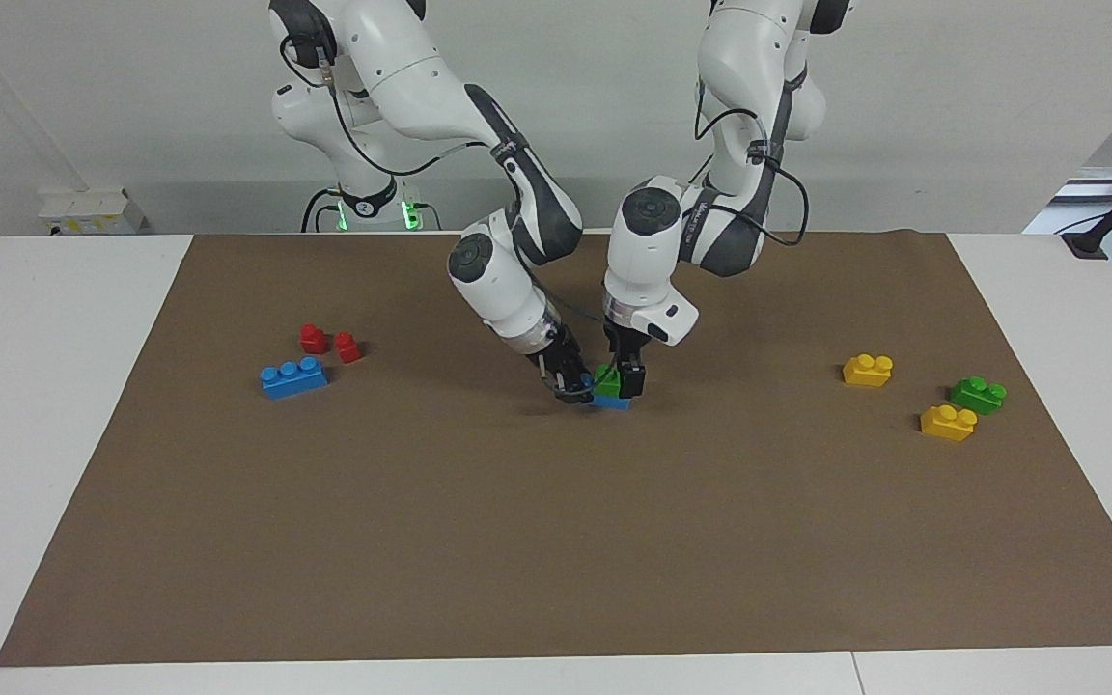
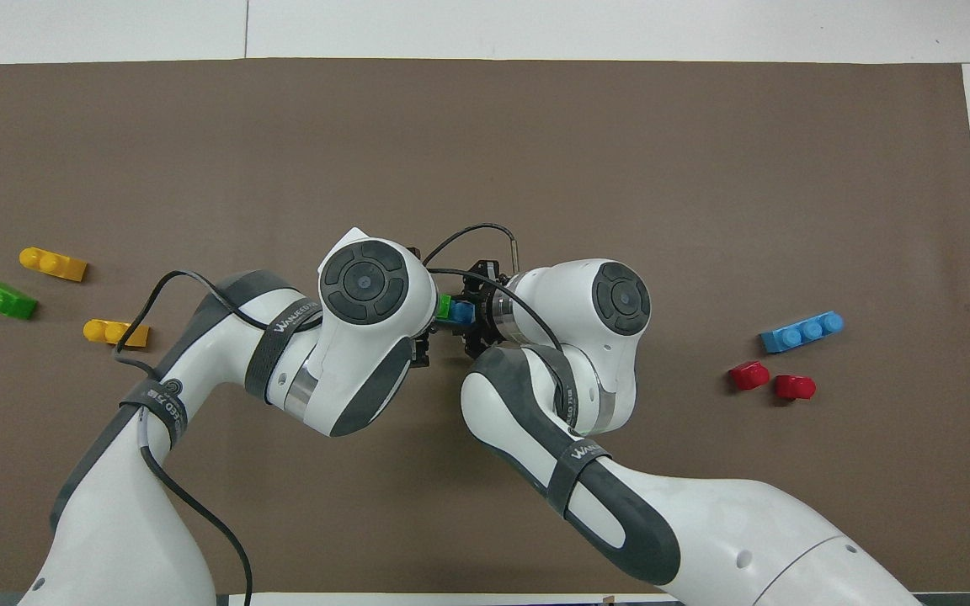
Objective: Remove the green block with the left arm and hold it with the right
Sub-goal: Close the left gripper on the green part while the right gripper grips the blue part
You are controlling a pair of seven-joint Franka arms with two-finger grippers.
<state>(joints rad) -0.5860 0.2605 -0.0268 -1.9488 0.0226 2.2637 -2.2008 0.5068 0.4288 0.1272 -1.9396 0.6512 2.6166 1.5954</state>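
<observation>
The green block (image 1: 604, 378) (image 2: 445, 305) sits on top of a blue brick (image 1: 614, 403) (image 2: 461, 312) in the middle of the brown mat. My left gripper (image 1: 625, 378) is down at the green block's end toward the left arm's side, open, with one finger (image 1: 632, 378) against that end. My right gripper (image 1: 570, 388) (image 2: 473, 314) comes in slanted from the other end and is closing on the blue brick's free end. In the overhead view both wrists cover most of the stack.
Toward the left arm's end lie two yellow bricks (image 1: 868, 370) (image 1: 948, 422) and a darker green brick (image 1: 978, 394). Toward the right arm's end lie a blue three-stud brick (image 1: 293, 376) and two red pieces (image 1: 313, 338) (image 1: 347, 347). The mat (image 1: 556, 541) covers most of the white table.
</observation>
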